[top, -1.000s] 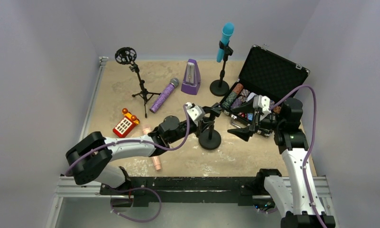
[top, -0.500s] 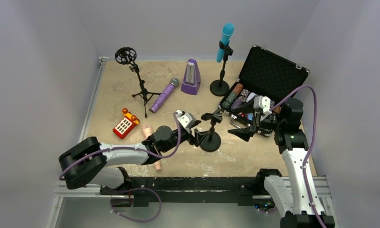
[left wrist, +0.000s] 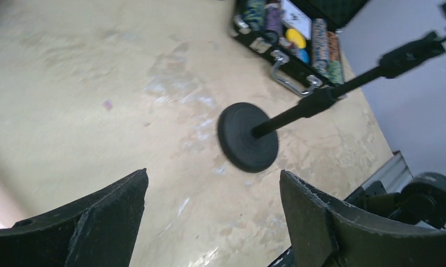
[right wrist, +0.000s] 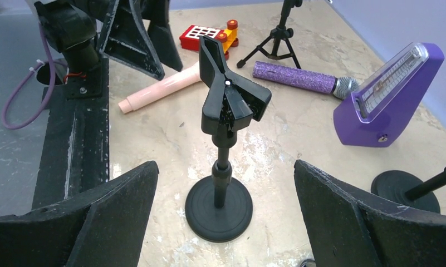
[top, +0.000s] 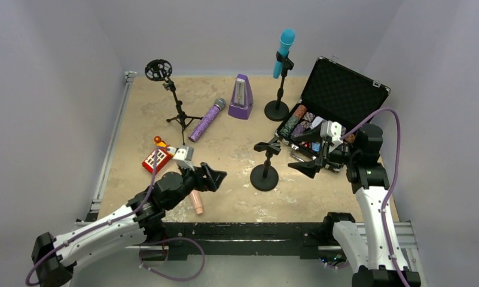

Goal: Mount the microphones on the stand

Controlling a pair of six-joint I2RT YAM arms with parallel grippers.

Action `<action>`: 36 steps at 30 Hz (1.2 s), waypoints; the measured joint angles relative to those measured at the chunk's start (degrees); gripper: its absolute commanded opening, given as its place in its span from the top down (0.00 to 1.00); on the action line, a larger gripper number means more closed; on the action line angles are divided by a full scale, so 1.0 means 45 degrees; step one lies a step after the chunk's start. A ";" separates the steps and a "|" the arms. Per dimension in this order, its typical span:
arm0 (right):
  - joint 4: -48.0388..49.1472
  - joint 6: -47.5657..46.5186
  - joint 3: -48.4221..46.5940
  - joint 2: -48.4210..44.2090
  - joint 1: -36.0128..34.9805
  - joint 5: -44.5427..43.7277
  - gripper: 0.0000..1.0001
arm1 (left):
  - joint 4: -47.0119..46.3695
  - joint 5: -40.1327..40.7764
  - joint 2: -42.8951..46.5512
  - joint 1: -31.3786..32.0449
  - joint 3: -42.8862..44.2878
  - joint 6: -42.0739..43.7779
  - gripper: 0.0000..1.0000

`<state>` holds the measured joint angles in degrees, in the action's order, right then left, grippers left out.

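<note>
A short black stand (top: pixel 265 175) with an empty clip (right wrist: pixel 229 97) rises mid-table. My right gripper (top: pixel 308 153) hovers just right of it, open; the stand's pole shows between its jaws in the right wrist view, untouched (right wrist: pixel 226 166). My left gripper (top: pixel 210 177) is open and empty, well left of the stand's base (left wrist: pixel 248 137). The pink microphone (right wrist: pixel 165 89) lies on the table, partly under my left arm (top: pixel 196 202). The glittery purple microphone (top: pixel 206 121) lies farther back. The cyan microphone (top: pixel 284 51) is clipped in a taller stand (top: pixel 277 107) at the back.
A tripod stand with a round shock mount (top: pixel 159 70) is at the back left. The purple metronome (top: pixel 241 97) sits at the back centre. An open black case (top: pixel 338 95) of poker chips stands at right, a red toy phone (top: pixel 158 157) at left.
My left gripper went from shut at the near stand to open and pulled back left, towards the table's near edge. The right arm held still.
</note>
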<state>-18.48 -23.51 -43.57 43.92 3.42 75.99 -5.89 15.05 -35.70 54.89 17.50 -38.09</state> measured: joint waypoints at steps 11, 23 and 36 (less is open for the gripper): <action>-0.0092 -0.0039 0.0000 0.0102 0.0117 0.0005 0.05 | 0.8631 0.2555 -0.0340 -0.1753 0.0223 -0.4478 0.11; -0.0092 -0.0029 0.0000 0.0151 0.0340 0.0019 0.05 | 0.9316 0.2603 -0.5280 -0.1991 0.1855 -0.5299 0.40; -0.0092 -0.0024 0.0000 0.0058 0.0389 0.0078 0.05 | 0.8850 0.2050 -0.6178 -0.2030 0.2419 -0.4503 1.00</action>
<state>-18.90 -23.62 -43.57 44.18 5.17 76.34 33.93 24.27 -63.51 45.76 28.38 -58.35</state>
